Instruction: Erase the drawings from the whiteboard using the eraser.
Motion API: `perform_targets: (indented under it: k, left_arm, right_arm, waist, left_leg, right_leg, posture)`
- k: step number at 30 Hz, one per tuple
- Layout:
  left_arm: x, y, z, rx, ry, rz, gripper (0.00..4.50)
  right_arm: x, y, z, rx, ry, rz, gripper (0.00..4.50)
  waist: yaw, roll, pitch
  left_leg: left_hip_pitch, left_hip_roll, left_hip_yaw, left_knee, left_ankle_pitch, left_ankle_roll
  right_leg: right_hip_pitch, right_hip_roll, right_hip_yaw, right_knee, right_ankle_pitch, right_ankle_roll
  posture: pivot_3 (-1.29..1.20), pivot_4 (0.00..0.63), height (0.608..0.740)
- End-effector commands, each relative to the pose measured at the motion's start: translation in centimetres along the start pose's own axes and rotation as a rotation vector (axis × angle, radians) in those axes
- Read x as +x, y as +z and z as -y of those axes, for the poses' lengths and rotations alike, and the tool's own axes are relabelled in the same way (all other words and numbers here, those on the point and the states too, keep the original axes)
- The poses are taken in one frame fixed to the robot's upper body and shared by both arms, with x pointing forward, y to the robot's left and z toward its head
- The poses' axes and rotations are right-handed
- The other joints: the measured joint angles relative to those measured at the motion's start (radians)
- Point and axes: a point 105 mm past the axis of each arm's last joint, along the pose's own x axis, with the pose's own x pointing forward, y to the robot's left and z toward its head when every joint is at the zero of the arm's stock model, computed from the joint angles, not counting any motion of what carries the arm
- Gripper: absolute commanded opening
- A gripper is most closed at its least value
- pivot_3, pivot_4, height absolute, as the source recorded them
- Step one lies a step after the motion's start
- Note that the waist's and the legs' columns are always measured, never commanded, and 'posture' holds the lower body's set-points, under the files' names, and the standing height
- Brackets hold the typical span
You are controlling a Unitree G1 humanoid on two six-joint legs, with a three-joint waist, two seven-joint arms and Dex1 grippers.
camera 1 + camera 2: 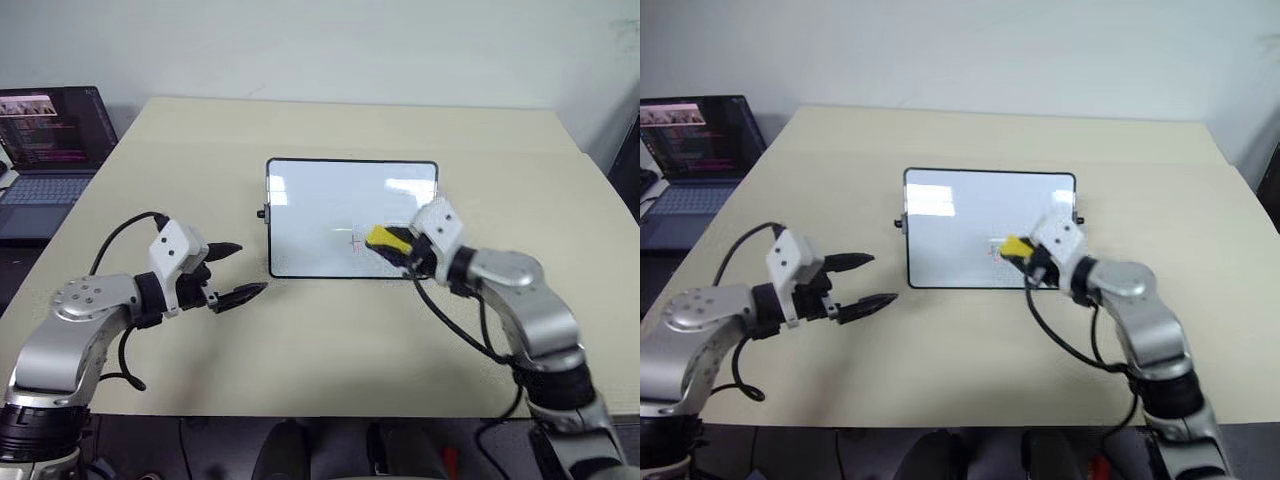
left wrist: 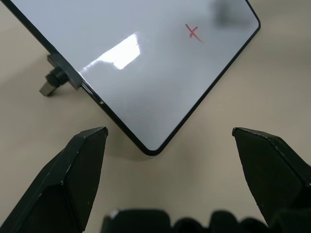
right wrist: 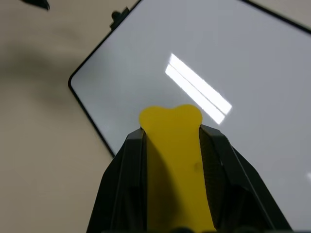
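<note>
Most of the whiteboard (image 1: pixel 340 205) reads clean; one small red plus-shaped drawing (image 1: pixel 355 241) remains near its near edge, so the erasing looks nearly done but not finished. The right tool (image 1: pixel 398 248) is pinching the yellow eraser (image 1: pixel 388 240), which sits over the board just at 3 o'clock from that mark. The left tool (image 1: pixel 236 272) hangs spread and empty over the bench (image 1: pixel 330 340), at 9 o'clock from the board's near-left corner.
</note>
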Motion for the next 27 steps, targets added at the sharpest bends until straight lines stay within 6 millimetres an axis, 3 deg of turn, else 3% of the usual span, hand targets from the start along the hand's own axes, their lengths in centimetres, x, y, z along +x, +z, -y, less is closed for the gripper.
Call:
perform_targets:
  k: [1,7,15,23,27]
  left_arm:
    - [-0.6,-0.6,-0.3,0.039,0.012,-0.033,4.5]
    - [-0.1,-0.9,0.2,0.059,-0.036,-0.039,4.5]
    - [-0.3,-0.9,0.7,0.041,-0.039,-0.028,4.5]
    - [-0.3,-0.9,1.3,0.04,-0.056,-0.036,4.5]
    - [-0.2,-0.7,1.4,0.049,-0.06,-0.038,4.5]
  right_arm:
    - [-1.7,-0.9,-0.5,-0.017,-0.015,-0.03,1.14]
    - [-2.0,-3.4,-1.6,-0.102,0.0,-0.129,1.14]
    - [0.4,0.3,-0.7,-0.123,-0.114,0.061,1.14]
    - [6.1,3.4,1.0,-0.39,-0.264,0.124,1.14]
    - [8.2,3.9,1.1,-0.458,-0.272,0.127,1.14]
  waist:
    - [-0.003,0.0,0.0]
    - [-0.004,0.0,0.0]
    - [-0.004,0.0,0.0]
    - [-0.003,0.0,0.0]
    - [-0.003,0.0,0.0]
  left_leg:
    - [0.0,0.0,0.0,0.0,0.0,0.0]
    - [0.001,0.0,0.001,0.0,0.0,0.0]
    - [0.001,0.001,0.002,0.001,0.0,0.0]
    - [0.001,0.001,0.002,0.001,0.0,0.0]
    - [0.001,0.001,0.002,0.001,0.0,0.0]
  right_leg:
    - [0.0,0.0,0.0,0.0,0.0,0.0]
    - [0.0,0.002,0.002,0.001,0.0,0.0]
    - [0.0,0.002,0.003,0.001,0.0,0.0]
    - [-0.001,0.002,0.003,0.002,0.0,0.0]
    - [-0.001,0.002,0.003,0.002,0.0,0.0]
  posture:
    - [0.0,0.15,0.74]
    - [0.0,0.15,0.74]
    - [0.0,0.15,0.74]
    - [0.0,0.15,0.74]
    - [0.0,0.15,0.74]
